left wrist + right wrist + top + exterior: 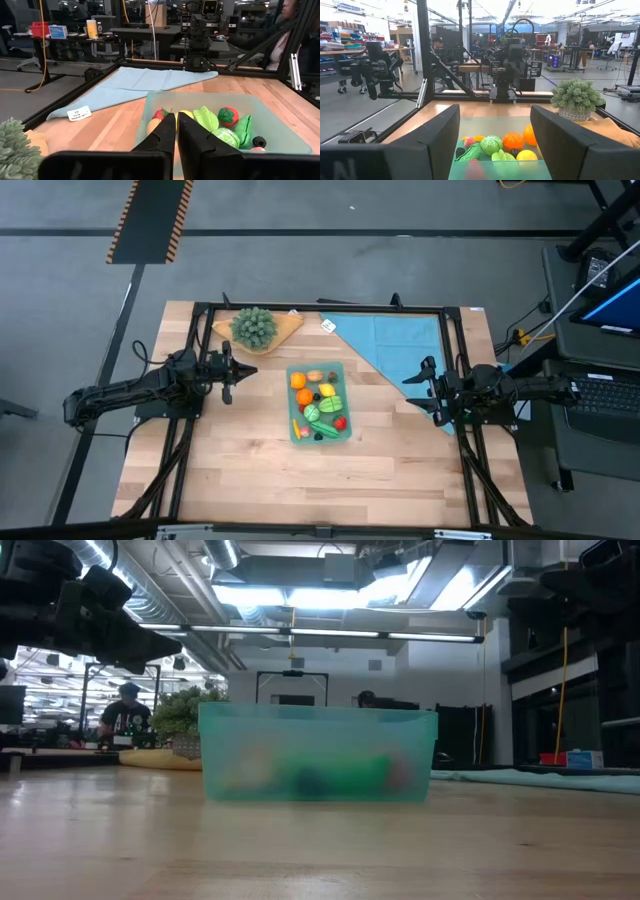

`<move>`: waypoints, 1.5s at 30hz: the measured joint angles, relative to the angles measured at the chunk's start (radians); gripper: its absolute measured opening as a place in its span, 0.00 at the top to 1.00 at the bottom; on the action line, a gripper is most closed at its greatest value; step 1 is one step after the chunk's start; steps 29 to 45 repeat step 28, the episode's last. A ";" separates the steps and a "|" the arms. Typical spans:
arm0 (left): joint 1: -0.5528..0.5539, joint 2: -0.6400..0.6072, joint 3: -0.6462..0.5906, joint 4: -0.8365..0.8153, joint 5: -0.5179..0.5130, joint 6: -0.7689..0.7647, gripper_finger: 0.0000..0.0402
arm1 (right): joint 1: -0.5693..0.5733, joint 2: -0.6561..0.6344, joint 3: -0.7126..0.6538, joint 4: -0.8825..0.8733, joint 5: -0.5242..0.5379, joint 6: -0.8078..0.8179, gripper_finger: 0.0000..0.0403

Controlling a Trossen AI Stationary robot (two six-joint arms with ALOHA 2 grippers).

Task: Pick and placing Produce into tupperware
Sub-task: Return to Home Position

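Mid-table: 1 tupperware (318,735) | ~14 produce (318,402) inside | left arm (130,392), right arm (530,387) flanking

Glaring ceiling lights (330,595), dim blurry foreground.

From where I stand, the long dark jointed left arm (130,392) lies stretched out low and nearly level, and the dark two-finger left gripper (228,372) at its end has its two fingers (162,135) pressed flat together, tip to tip. Facing that gripper, and well apart from it, the long dark jointed right arm (540,388) reaches in the same level way. Its dark two-finger right gripper (415,390) has the fingers (437,135) spread wide, and both wrists are level, each gripper pointing at the other.
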 joint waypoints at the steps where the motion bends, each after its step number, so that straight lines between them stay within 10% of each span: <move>1: 0.000 0.000 0.000 0.000 0.000 0.000 0.97 | 0.000 0.000 0.000 0.000 0.000 -0.001 0.39; 45: 0.000 0.000 0.000 0.000 0.000 0.000 0.81 | 0.000 0.000 0.000 0.000 0.000 -0.001 0.39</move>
